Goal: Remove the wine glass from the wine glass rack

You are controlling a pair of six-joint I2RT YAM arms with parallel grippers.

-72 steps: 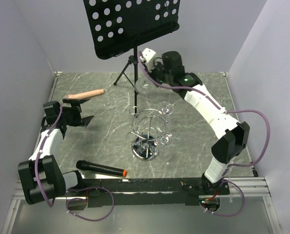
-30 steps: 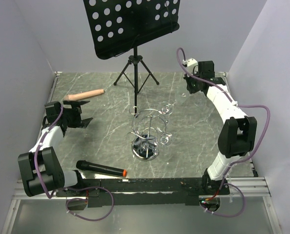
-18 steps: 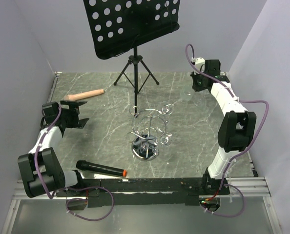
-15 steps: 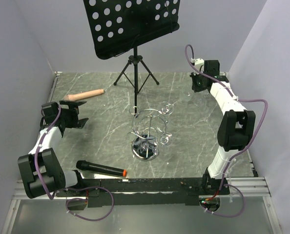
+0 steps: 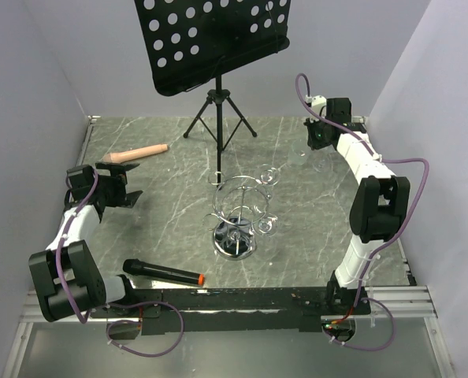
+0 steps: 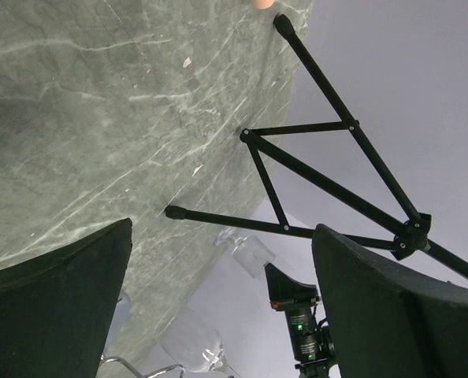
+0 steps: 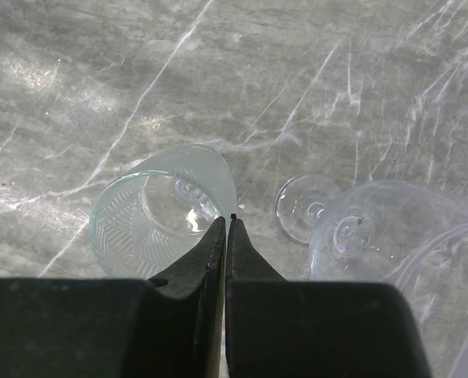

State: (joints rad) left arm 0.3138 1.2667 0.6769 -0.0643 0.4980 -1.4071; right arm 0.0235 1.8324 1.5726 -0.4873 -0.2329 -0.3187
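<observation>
The right claw (image 7: 228, 218), clenched on the wine glass (image 7: 139, 224) by its rim, hangs over the desk's (image 5: 163, 213) far right, well apart from the wine glass rack (image 5: 235, 206) and just beside a second glass (image 7: 376, 236), so I'd say the set-down is next: lower gently, then let go, while the left claw (image 5: 130, 181) idles released.

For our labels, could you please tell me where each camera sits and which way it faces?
Top external: high behind the bases, looking down at the green marble table, chrome wire rack, left arm, right arm.
Left wrist: low, facing the black music stand's tripod, framed by the open left claw.
Right wrist: down on a patterned clear wine glass, shut right claw pinching its rim.
Top and left wrist share the tripod.
</observation>
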